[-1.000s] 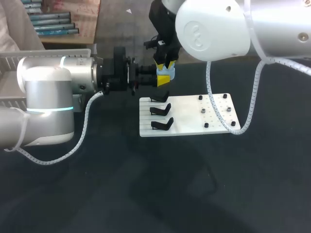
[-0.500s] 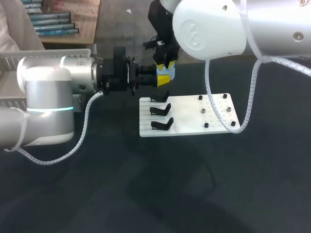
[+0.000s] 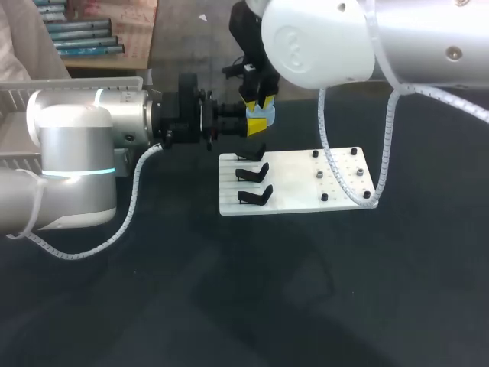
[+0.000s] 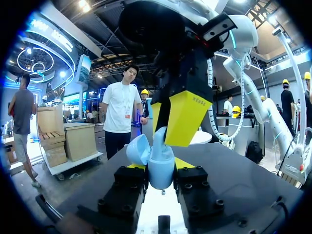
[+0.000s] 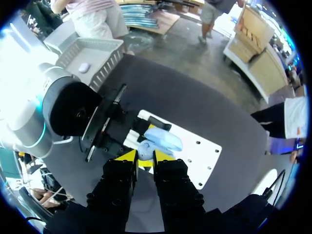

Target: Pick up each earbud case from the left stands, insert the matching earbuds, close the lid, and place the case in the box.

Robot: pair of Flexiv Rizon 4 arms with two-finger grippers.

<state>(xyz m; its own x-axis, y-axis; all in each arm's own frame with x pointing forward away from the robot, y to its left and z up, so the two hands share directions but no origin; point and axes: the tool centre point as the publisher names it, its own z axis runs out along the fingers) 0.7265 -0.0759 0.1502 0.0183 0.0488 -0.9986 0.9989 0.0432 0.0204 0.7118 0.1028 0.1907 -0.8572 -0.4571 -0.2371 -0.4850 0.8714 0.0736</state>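
A pale-blue earbud case hangs above the table behind the white board, lid swung open. My left gripper comes in level from the left and is shut on the case body. My right gripper points down right over the open case, its yellow fingertips nearly together. A pale-blue earbud shows at those tips, reaching into the case. Three black stands on the board's left side hold nothing.
Small black pegs dot the board's right half. A grey wire basket at the table's far left holds a white case. Dark tabletop lies in front of the board.
My right arm's upper body has shifted slightly left in the head view. Both grippers and the case stay where they were.
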